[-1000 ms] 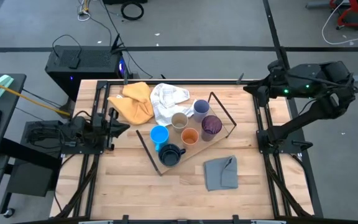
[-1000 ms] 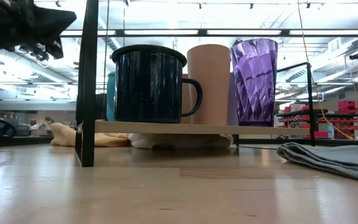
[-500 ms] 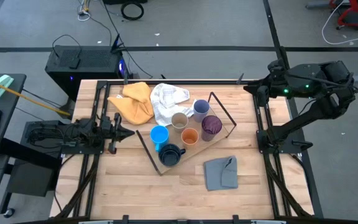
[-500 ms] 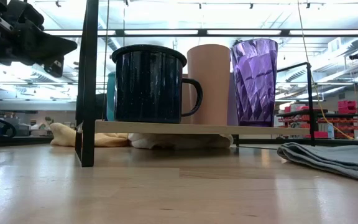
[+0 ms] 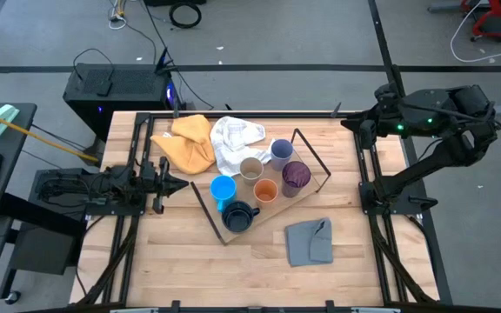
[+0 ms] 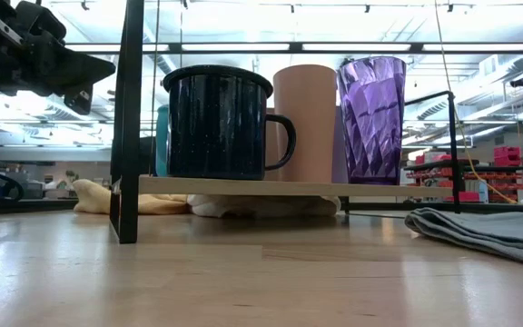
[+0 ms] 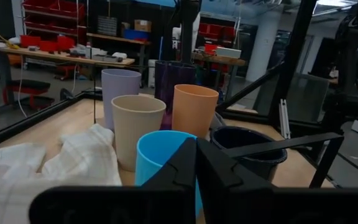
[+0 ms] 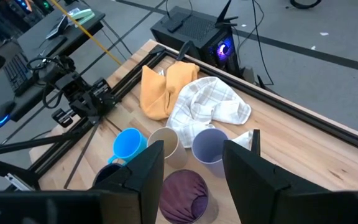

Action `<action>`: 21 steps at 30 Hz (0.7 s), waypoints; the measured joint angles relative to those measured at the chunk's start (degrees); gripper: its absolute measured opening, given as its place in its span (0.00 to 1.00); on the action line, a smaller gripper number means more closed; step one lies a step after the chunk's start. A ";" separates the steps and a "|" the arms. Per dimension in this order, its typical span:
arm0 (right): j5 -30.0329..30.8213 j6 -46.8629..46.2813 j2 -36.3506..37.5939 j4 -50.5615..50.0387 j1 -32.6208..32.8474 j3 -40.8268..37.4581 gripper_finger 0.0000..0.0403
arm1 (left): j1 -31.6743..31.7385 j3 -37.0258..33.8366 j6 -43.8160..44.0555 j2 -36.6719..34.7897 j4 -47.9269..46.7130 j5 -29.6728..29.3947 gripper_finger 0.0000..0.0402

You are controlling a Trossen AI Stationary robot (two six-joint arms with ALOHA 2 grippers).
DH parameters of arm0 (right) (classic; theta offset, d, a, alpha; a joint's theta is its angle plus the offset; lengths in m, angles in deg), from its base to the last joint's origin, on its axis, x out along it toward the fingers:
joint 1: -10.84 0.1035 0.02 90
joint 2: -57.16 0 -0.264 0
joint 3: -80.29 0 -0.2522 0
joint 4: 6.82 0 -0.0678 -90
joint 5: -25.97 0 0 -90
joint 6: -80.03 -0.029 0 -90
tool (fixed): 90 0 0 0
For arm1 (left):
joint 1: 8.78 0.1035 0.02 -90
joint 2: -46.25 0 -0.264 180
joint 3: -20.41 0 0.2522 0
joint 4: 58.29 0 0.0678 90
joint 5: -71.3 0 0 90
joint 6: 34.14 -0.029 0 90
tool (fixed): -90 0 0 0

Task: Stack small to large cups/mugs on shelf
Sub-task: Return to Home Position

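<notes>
High view: shelf (image 5: 314,167) runs diagonally across tabletop (image 5: 224,274).

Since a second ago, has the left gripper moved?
Yes: in the low view the left gripper has dropped and edged toward the shelf's black post.

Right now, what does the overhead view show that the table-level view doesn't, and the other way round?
Only the high view shows the right gripper, open near the table's back right corner, and the floor cables. Only the low view shows the gap under the raised shelf and the ceiling lights. Both show the navy mug, purple cup, grey cloth and left gripper.
</notes>
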 joint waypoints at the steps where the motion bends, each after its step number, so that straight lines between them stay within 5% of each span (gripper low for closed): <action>1: 0.00 0.04 0.00 0.00 0.00 -0.01 0.42 | 0.00 0.00 0.03 0.00 0.02 0.00 0.03; 12: 2.71 10.55 1.60 7.51 2.35 0.01 0.42 | 0.00 0.00 -0.01 0.07 -0.02 0.02 0.08; 21: 8.56 13.54 11.95 4.59 7.91 0.08 0.42 | 0.00 -0.02 -0.01 0.07 -0.02 0.02 0.09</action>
